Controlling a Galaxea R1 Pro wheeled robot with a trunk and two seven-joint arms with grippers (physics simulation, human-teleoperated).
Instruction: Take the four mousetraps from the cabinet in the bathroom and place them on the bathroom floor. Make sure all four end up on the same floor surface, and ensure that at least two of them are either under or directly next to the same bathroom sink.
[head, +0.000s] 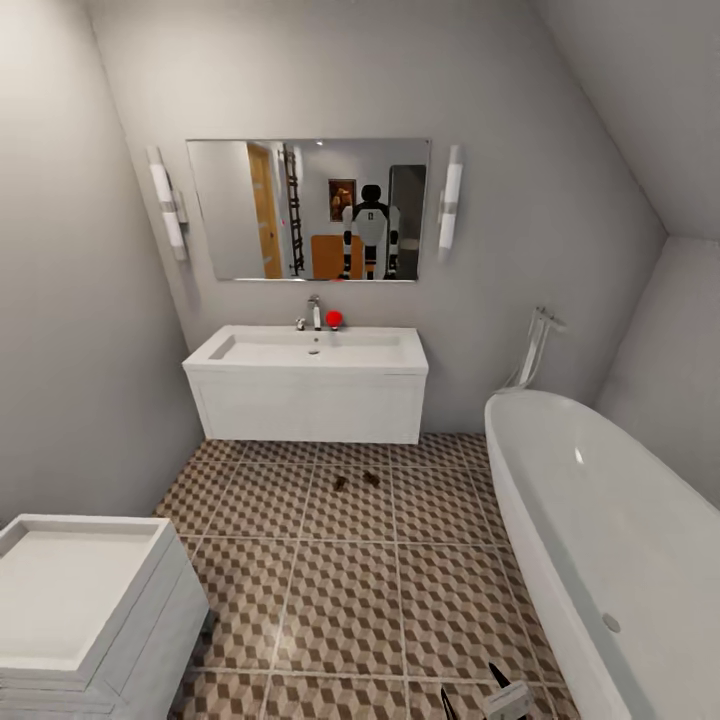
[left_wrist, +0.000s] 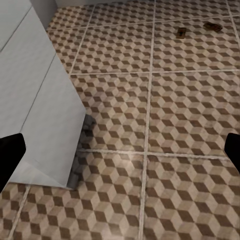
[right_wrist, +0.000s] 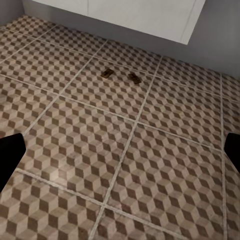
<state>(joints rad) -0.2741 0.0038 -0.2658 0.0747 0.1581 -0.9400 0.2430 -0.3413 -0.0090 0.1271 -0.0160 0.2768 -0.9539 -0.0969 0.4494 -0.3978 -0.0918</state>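
Two mousetraps (head: 341, 483) (head: 371, 478) are lying on the bathroom floor (head: 350, 590), side by side but a little apart, on the tiles just in front of the sink (head: 310, 349) and its white vanity, not quite under it. You can see the same pair in the left wrist view (left_wrist: 181, 32) (left_wrist: 212, 26) and the right wrist view (right_wrist: 106, 73) (right_wrist: 133, 77), small brown boards with dark wire bits, flat on the cube-pattern tile. The basin itself looks empty, with just the chrome faucet (head: 315, 312) and a red thing (head: 334, 318) on the back ledge. Both traps are well away from either gripper. The left gripper (left_wrist: 120, 150) has its dark fingers (left_wrist: 10, 157) spread wide at the frame edges with nothing between them, and same deal for the right gripper (right_wrist: 120, 150), fingers (right_wrist: 9, 152) wide apart over bare tile. A white bathtub (head: 610, 530) runs along the right and a white box-like unit (head: 85, 600) sits near left. The mirror (head: 308, 209) shows the robot's reflection.
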